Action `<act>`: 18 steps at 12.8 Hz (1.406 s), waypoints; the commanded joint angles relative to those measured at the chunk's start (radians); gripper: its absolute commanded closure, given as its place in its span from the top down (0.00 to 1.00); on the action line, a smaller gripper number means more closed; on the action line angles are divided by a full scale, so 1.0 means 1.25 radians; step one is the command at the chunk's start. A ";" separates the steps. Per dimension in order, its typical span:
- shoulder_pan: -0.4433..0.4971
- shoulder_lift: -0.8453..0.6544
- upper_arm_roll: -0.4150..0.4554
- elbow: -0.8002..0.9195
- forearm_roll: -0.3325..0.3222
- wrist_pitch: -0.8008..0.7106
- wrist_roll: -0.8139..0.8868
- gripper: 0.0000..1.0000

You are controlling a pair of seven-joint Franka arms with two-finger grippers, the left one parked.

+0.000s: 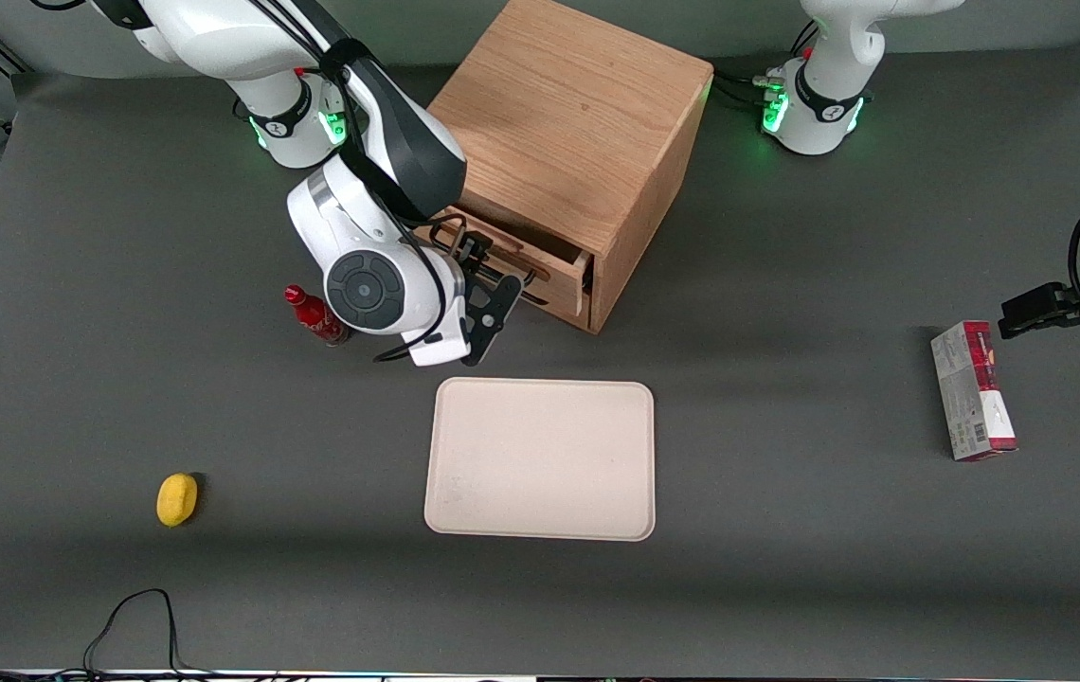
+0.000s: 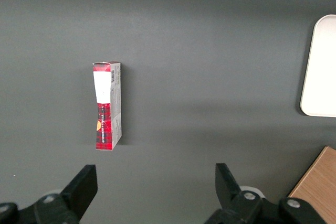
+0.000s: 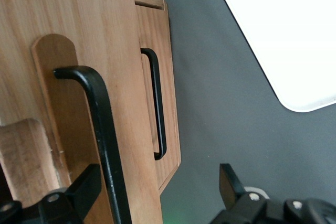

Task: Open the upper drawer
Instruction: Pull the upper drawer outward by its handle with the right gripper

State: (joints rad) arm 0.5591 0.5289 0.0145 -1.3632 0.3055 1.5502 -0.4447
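Front view: a light-oak cabinet (image 1: 570, 142), square-edged with visible grain, is seen on a matte dark-grey table (image 1: 786, 530). Its upper drawer (image 1: 554, 270) is pulled partly out of the cabinet front, a shallow box with an open cavity showing under the cabinet top. The right arm is bent down in front of the cabinet, its rounded white wrist turned toward the camera, and the gripper (image 1: 502, 284) is held at the drawer's front panel. A smooth, rounded-corner cream tray (image 1: 540, 459) lies nearer the camera than the cabinet. A small red bottle (image 1: 315, 316) stands just beside the wrist, a yellow rounded object (image 1: 176, 499) lies toward the working arm's end, and a red-and-grey carton (image 1: 972, 390) lies toward the parked arm's end.

Left wrist view: the carton (image 2: 106, 106) is shown flat on the grey surface, well apart from a corner of the tray (image 2: 319, 66).

Right wrist view: the upper drawer's black wire handle (image 3: 105, 129) is seen between the spread black fingers (image 3: 79, 192), the jaws open and not clamped. The lower drawer (image 3: 157, 103) carries its own black handle (image 3: 157, 106), with the tray (image 3: 283, 35) nearby.
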 commanded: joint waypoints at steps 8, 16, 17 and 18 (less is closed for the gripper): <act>-0.006 0.026 0.001 0.000 0.012 0.013 -0.026 1.00; -0.053 0.054 0.001 0.014 0.007 0.036 -0.060 1.00; -0.061 0.055 0.001 0.016 0.007 0.036 -0.061 1.00; -0.064 0.057 0.001 0.023 0.007 0.036 -0.065 1.00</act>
State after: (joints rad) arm 0.4939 0.5827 0.0125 -1.3649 0.3055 1.5921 -0.4948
